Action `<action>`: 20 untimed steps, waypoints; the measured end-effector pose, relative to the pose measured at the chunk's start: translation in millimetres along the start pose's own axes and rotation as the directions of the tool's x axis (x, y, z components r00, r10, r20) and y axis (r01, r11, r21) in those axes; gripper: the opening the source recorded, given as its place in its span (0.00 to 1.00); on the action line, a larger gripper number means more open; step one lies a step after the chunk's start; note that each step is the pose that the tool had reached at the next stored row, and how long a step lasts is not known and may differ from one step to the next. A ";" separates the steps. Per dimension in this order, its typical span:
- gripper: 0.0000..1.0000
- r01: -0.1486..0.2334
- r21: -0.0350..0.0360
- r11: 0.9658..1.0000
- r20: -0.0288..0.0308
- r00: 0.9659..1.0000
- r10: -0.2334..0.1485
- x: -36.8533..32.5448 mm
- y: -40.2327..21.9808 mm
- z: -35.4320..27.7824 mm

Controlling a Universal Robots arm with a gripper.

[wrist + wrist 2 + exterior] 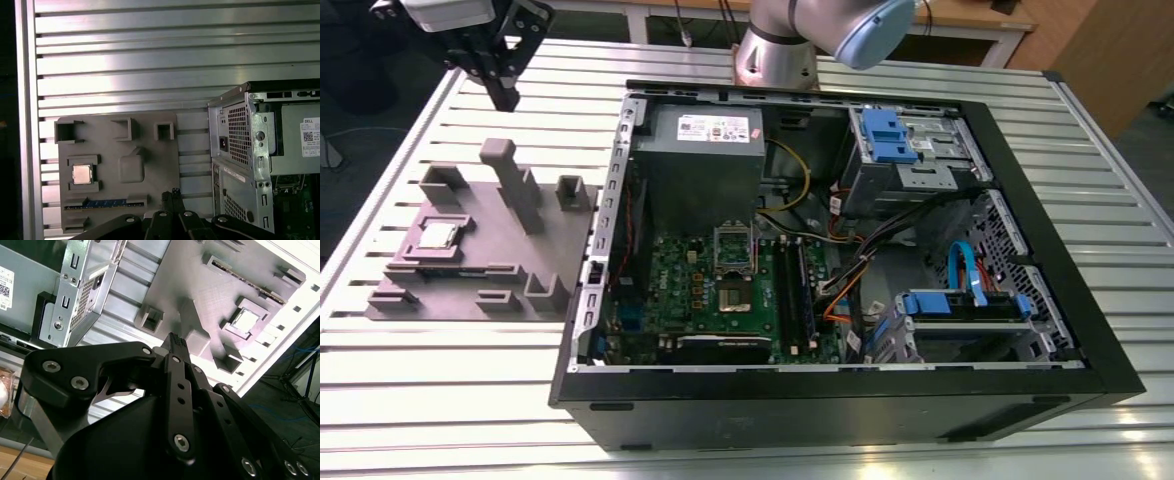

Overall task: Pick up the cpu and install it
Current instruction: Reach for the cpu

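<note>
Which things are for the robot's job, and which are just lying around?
For the job: small silvery square cpu chip; grey moulded tray; shiny metal socket frame; black claw.
Just there: big grey metal box with white label; blue drive brackets; slatted metal table.

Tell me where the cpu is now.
The cpu sits in a recess of the grey tray, at the exterior view's left, beside the open computer case.

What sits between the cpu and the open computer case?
In the exterior view, upright posts of the grey tray stand between the cpu and the computer case.
</note>
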State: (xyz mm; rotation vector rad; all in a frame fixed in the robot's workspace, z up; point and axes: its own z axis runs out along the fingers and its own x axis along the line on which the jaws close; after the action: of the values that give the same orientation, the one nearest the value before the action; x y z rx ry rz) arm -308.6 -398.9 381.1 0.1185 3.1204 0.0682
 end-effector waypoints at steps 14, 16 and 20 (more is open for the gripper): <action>0.11 0.000 0.000 1.000 0.000 1.000 0.000 4.0 -0.3 0.2; 0.11 0.000 0.000 1.000 0.000 1.000 0.000 4.8 -0.4 0.2; 0.11 0.000 0.000 1.000 0.000 1.000 0.000 7.0 -0.5 0.2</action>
State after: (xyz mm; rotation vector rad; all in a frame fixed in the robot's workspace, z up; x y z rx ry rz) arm -315.6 -398.9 380.7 0.1186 3.1205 0.0681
